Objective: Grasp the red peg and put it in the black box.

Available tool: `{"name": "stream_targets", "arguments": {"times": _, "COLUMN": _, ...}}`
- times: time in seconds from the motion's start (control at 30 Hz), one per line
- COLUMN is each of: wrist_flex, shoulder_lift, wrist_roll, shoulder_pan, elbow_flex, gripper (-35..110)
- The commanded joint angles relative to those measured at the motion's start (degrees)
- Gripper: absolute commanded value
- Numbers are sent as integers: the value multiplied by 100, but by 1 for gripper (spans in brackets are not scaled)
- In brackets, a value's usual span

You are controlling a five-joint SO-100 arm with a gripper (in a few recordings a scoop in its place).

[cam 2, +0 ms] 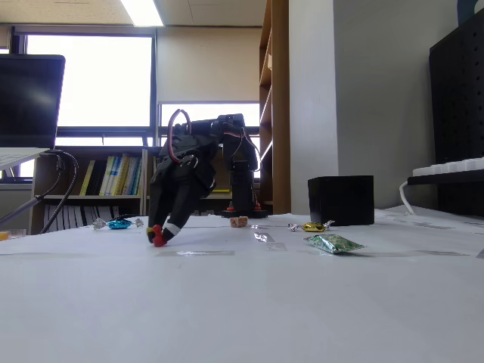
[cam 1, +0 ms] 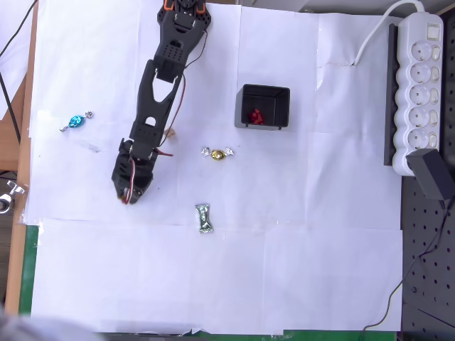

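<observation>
A tiny red peg sits at the tips of my gripper, low against the white paper at the left of the table. The black fingers look closed around it, with the peg touching or just above the surface. The black box stands to the right and farther back, about a third of the table's width away in the overhead view. Red pieces lie inside it.
A blue candy lies left of the arm, with a gold candy and a green one between gripper and box. A small brown candy sits by the arm. A white power strip and a black adapter line the right edge.
</observation>
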Motion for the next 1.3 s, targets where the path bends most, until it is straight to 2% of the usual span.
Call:
{"name": "stream_targets", "arguments": {"times": 0.0, "wrist_flex": 1011, "shoulder_lift": -1055, "wrist_roll": 193, "shoulder_pan": -114, "elbow_flex": 668, "gripper": 0}}
{"name": "stream_targets", "arguments": {"times": 0.2, "wrist_flex": 2619, "shoulder_lift": -1547, "wrist_roll": 809, "shoulder_pan": -431, "elbow_flex": 1107, "gripper": 0}}
{"name": "stream_targets", "arguments": {"times": 0.4, "wrist_flex": 3727, "shoulder_lift": -2224, "wrist_roll": 1318, "shoulder_pan": -879, "elbow_flex": 1187, "gripper": 0}}
{"name": "stream_targets", "arguments": {"times": 0.53, "wrist_flex": 4737, "shoulder_lift": -2593, "wrist_roll": 1468, "shoulder_pan": -1283, "elbow_flex": 1257, "gripper": 0}}
{"name": "stream_targets", "arguments": {"times": 0.6, "wrist_flex": 5563, "shoulder_lift": -2733, "wrist_roll": 1222, "shoulder_pan": -1529, "elbow_flex": 1415, "gripper": 0}}
{"name": "stream_targets", "arguments": {"times": 0.97, "wrist_flex": 5634, "shoulder_lift": -4271, "wrist_roll": 1283, "shoulder_pan": -3243, "elbow_flex": 114, "gripper": 0}}
{"name": "stream_targets", "arguments": {"times": 1.27, "wrist_flex": 5502, "shoulder_lift": -4878, "wrist_roll": 2109, "shoulder_pan": -5001, "elbow_flex": -1485, "gripper": 0}}
